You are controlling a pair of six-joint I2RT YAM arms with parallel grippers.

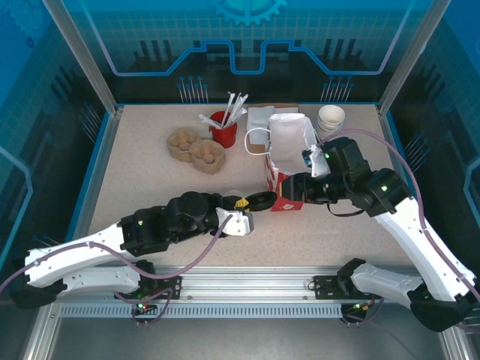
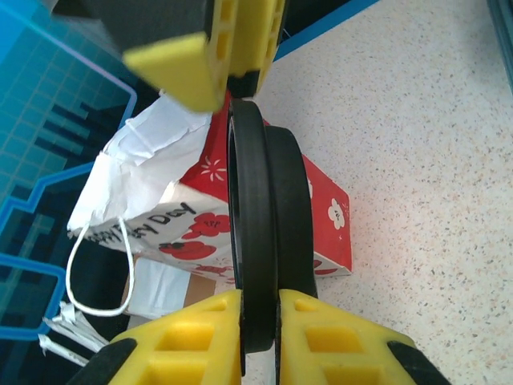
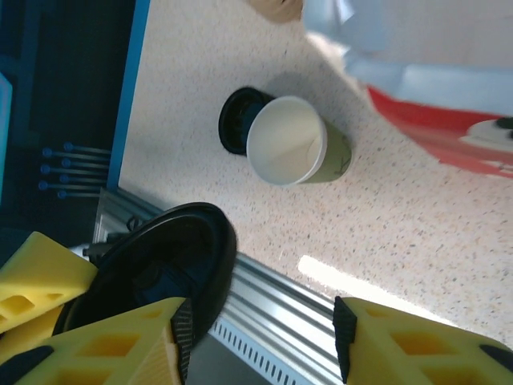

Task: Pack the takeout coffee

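Raised well above the table in the top external view, the left gripper (image 1: 251, 208) was clamped on a black lid (image 1: 262, 200) just beside the red-and-white bag (image 1: 289, 154), with the right gripper (image 1: 298, 187) at the bag's near side. At the left wrist, 2 yellow fingers (image 2: 192, 341) pinched the lid edge-on. At the right wrist, the fingers (image 3: 401, 345) stood apart, empty, and the lidless takeout coffee cup (image 3: 288, 140) sat on the table (image 3: 401, 216) beyond.

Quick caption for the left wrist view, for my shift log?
Left gripper pinches a black lid edge-on, with the red-and-white paper bag on the speckled table behind it.
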